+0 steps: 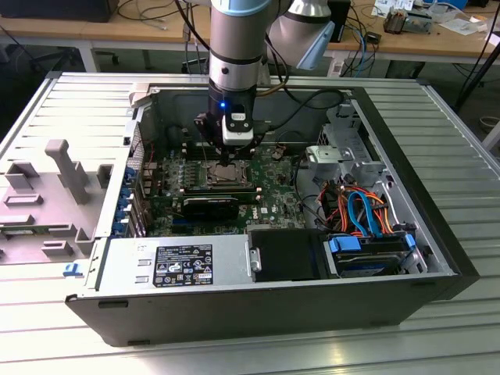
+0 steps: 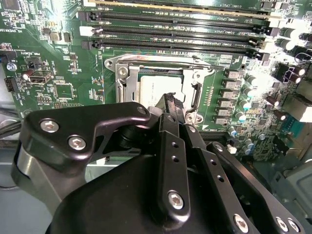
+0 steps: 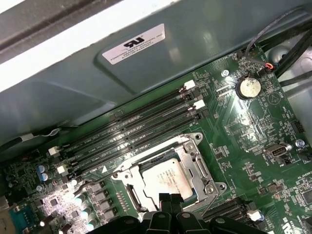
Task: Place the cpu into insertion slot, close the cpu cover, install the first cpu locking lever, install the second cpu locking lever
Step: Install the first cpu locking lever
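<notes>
gripper (image 3: 170,198) | closed, over cpu (image 3: 167,178) edge | cpu in insertion slot (image 3: 123,178)

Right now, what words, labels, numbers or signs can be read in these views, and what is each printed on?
White label on the grey case wall: print too small to read.
Black label on the power supply: too small to read.
White lettering across the green board: too small to read.
Top of the cpu: faint marks, unreadable.
Nothing can be quoted reliably.
</notes>
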